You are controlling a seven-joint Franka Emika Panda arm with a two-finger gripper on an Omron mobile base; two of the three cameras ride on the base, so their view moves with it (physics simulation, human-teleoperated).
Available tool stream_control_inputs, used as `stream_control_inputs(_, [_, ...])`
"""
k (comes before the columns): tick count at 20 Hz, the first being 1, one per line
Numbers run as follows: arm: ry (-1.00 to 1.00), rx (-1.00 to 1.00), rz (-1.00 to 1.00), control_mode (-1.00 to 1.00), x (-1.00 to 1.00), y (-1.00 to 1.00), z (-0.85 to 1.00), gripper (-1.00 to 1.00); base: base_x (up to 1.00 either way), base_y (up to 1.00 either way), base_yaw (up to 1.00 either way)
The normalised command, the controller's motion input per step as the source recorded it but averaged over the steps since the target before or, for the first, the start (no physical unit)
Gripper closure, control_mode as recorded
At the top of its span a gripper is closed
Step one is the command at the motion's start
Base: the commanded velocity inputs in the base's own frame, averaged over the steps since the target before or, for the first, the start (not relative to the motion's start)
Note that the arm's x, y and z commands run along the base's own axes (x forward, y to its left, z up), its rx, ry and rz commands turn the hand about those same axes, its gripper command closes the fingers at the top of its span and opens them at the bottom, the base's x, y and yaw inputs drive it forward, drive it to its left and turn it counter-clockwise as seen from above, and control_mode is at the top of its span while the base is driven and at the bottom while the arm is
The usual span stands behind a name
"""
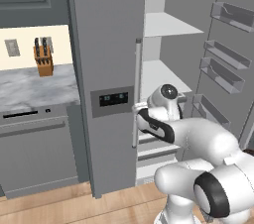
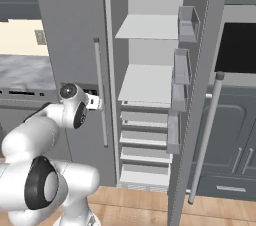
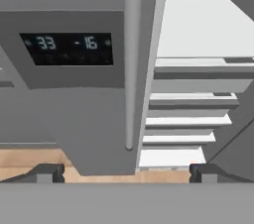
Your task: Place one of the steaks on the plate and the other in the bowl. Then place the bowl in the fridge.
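Observation:
The grey fridge (image 1: 106, 44) (image 2: 65, 20) stands with its right door (image 1: 233, 29) (image 2: 200, 70) swung open on bare pale shelves (image 1: 163, 25) (image 2: 147, 82). Its left door is closed and carries a dark dispenser panel (image 3: 69, 48). My gripper (image 1: 136, 111) (image 2: 95, 102) (image 3: 126, 173) hovers just in front of that door's long silver handle (image 1: 136, 94) (image 2: 100, 95) (image 3: 131, 59). It is open, its fingertips (image 3: 49, 172) far apart with nothing between them. The steaks, the plate and the bowl are out of view.
A marble counter (image 1: 34, 86) with a wooden knife block (image 1: 43, 58) lies left of the fridge, above a dishwasher front (image 1: 34, 153). The open door with its handle (image 2: 205, 140) juts out at the right, in front of a wall oven (image 2: 240, 45).

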Motion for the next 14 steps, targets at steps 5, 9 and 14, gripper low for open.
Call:
stream_control_inputs(5, [-0.15, 0.0, 0.0, -1.0, 0.38, 0.13, 0.12, -1.0, 0.0, 0.0, 0.0])
stream_control_inputs(9, [-0.05, 0.0, 0.0, -1.0, 0.06, -0.03, 0.59, -1.0, 0.0, 0.0, 0.0])
stream_control_inputs(14, [-0.03, 0.0, 0.0, -1.0, 0.0, -0.04, 0.67, -1.0, 0.0, 0.0, 0.0])
